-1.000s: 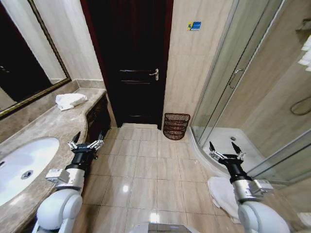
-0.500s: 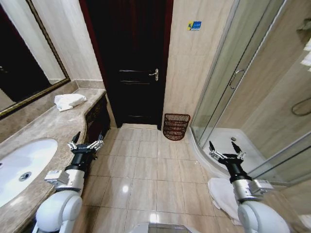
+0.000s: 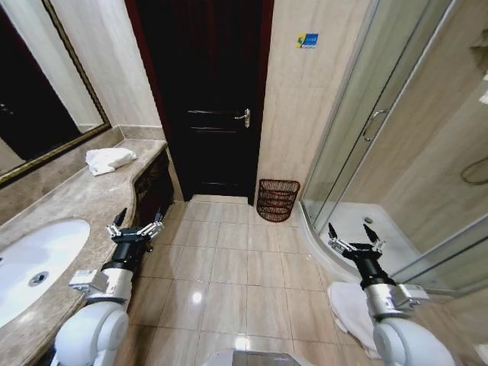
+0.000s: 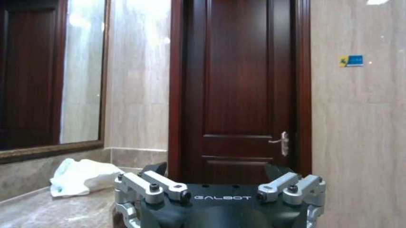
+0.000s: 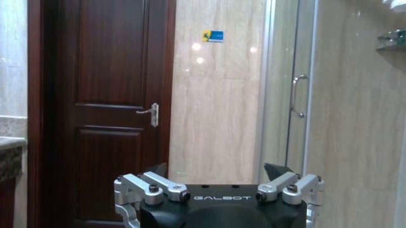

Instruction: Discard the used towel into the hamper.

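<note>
The task looks barely begun. A crumpled white towel (image 3: 110, 159) lies at the far end of the marble counter (image 3: 72, 200), upper left of the head view, just under the mirror's frame (image 3: 53, 152); nothing is holding it. The hamper (image 3: 277, 199) stands empty-looking on the tiled floor at centre frame, against the wall between the dark door (image 3: 206, 99) and the glass shower screen (image 3: 366, 130). Grasping the towel, carrying it across and dropping it in all appear to be left.

The left gripper (image 3: 137, 223) hangs at lower left, just off the counter's front edge, its fingers spread wide and empty. The right gripper (image 3: 354, 235) hangs at lower right, near the curved shower kerb (image 3: 313, 244), also spread and empty. Another white cloth (image 3: 347, 305) lies on the floor under the right arm.

Open floor runs up the middle of the frame from the robot to the hamper. The counter edge hems the left side and the shower kerb and glass the right, so the lane narrows toward the door.
</note>
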Motion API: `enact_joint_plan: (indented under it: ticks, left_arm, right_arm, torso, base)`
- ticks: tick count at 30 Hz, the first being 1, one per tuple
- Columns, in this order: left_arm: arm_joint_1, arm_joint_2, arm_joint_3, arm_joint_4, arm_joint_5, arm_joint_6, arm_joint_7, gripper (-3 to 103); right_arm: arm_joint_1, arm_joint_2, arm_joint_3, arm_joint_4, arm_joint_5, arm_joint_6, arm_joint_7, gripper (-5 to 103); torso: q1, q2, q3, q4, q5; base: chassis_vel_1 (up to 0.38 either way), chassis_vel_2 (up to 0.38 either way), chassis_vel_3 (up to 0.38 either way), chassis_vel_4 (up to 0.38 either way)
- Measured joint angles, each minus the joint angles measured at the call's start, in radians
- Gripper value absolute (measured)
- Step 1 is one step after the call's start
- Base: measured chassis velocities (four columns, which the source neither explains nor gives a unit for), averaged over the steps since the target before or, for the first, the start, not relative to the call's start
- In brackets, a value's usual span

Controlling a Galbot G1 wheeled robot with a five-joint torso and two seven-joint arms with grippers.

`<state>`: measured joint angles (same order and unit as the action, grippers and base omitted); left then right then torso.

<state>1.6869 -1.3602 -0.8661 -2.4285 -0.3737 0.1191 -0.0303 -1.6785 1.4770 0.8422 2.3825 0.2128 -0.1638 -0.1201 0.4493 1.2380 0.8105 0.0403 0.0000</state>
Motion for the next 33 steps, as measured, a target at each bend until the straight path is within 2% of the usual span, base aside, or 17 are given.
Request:
enact_joint_plan:
  ticks: [13, 19, 20, 23, 33]
  left_arm:
    - [0.002, -0.001, -0.001, 0.006, 0.007, -0.010, 0.009, 100]
    - [0.006, -0.003, 0.000, 0.015, 0.013, -0.033, 0.011, 100]
    - [0.006, -0.003, 0.000, 0.022, 0.017, -0.055, 0.011, 100]
    - [0.006, -0.003, 0.000, 0.029, 0.024, -0.076, 0.012, 100]
    - [0.014, -0.013, 0.001, 0.030, 0.032, -0.088, 0.015, 100]
  right_arm:
    - [0.004, 0.000, -0.001, -0.005, 0.003, 0.006, 0.000, 100]
    - [0.001, 0.001, 0.000, -0.011, 0.003, 0.015, 0.003, 100]
    - [0.000, 0.001, 0.001, -0.012, 0.003, 0.016, 0.003, 100]
    - [0.001, 0.002, 0.000, -0.012, 0.003, 0.016, 0.003, 100]
    - [-0.003, 0.005, -0.002, -0.018, 0.002, 0.021, 0.003, 100]
  torso:
    - [0.000, 0.000, 0.000, 0.0001, 0.0001]
    - [0.000, 0.000, 0.000, 0.0004, 0.0000]
    - [0.000, 0.000, 0.000, 0.0003, 0.0000]
    - [0.000, 0.000, 0.000, 0.0001, 0.0000]
    - [0.000, 0.000, 0.000, 0.0001, -0.0001]
  base:
    - [0.019, 0.103, 0.112, 0.026]
    - [0.006, 0.180, 0.168, -0.006]
    - [-0.027, 0.134, 0.152, -0.035]
    - [-0.059, 0.102, 0.103, -0.075]
    - [-0.076, 0.078, 0.072, -0.078]
